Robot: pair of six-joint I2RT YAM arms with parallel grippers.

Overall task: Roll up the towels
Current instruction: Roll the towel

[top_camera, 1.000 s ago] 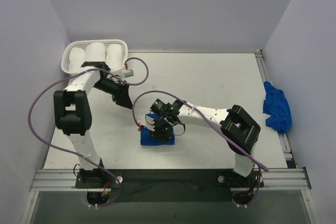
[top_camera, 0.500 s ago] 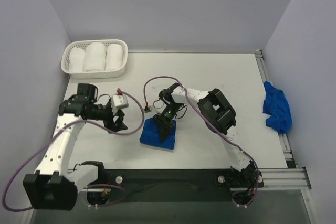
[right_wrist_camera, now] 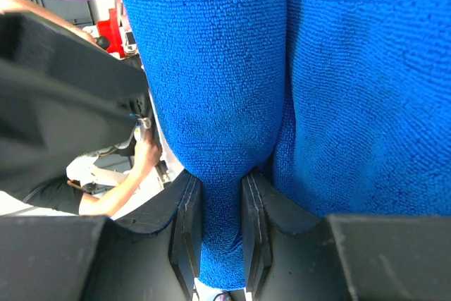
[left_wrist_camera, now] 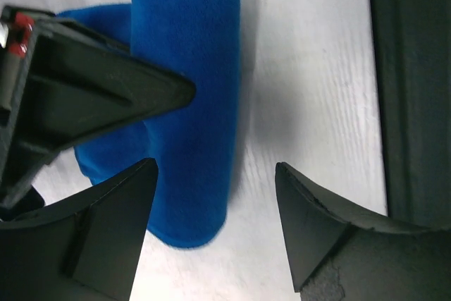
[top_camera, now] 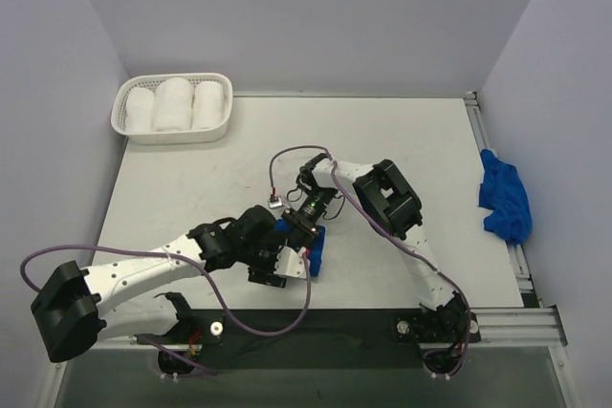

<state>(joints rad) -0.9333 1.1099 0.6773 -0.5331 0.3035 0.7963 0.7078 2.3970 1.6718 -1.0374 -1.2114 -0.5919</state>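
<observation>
Both arms meet at the blue towel (top_camera: 314, 242), which lies on the table (top_camera: 402, 140) near the middle of its near edge.

The towel is a short, fat, partly rolled bundle; the left wrist view shows its rounded roll (left_wrist_camera: 190, 103) lying flat on the white surface. The right gripper (top_camera: 302, 226) has its jaws drawn narrow, pinching a fold of the blue cloth (right_wrist_camera: 211, 68) between them (right_wrist_camera: 222, 192). The left gripper (top_camera: 298, 257) stands with its jaws spread wide, straddling the end of the roll (left_wrist_camera: 215, 174) and gripping nothing. A second blue towel (top_camera: 504, 200) lies crumpled at the table's right edge. A white basket (top_camera: 124, 126) holding white rolls (top_camera: 174, 104) sits in the far left corner.
</observation>
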